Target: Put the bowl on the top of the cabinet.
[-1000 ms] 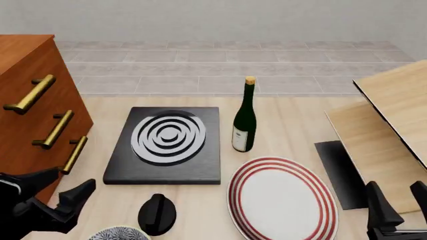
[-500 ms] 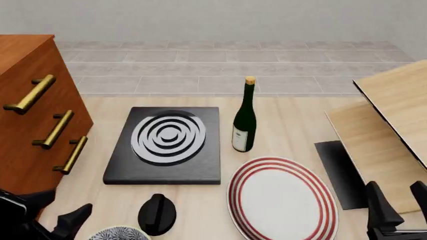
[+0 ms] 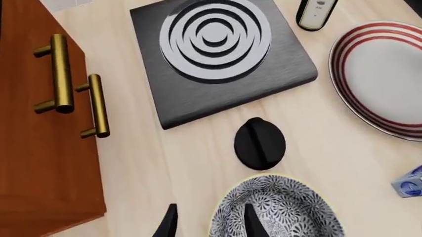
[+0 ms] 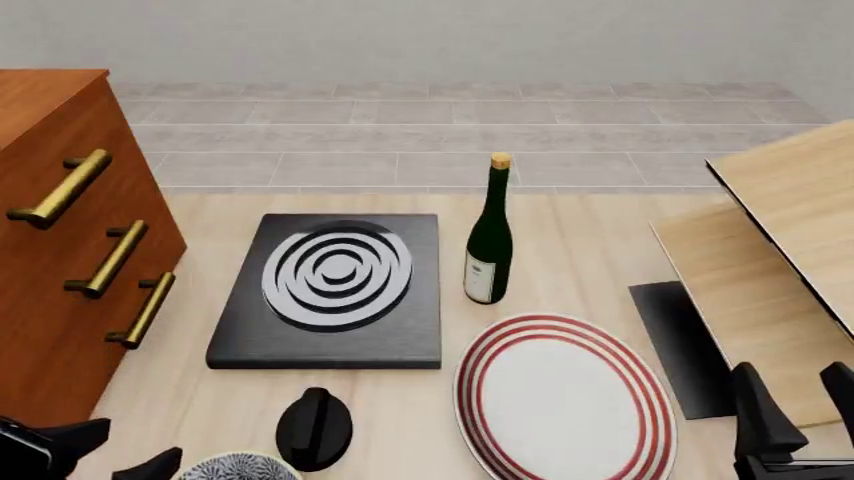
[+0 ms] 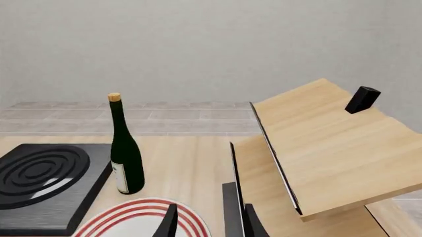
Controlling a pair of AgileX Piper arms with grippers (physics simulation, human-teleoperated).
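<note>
Straddling the bowl (image 3: 277, 210) rim beside the cabinet (image 3: 39, 148), my left pincer (image 3: 209, 222) stands open, gripping nothing, ready to pinch.

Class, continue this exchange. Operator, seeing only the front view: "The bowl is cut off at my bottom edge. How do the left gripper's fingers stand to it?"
Observer: The left gripper is open, one finger outside the bowl on the cabinet side, the other over its inside.
Operator: Anything beside the bowl that I miss?
Observer: A small blue-and-white object, on its side away from the cabinet.
Operator: And on the tilted board?
Observer: A small black block sits on it.
</note>
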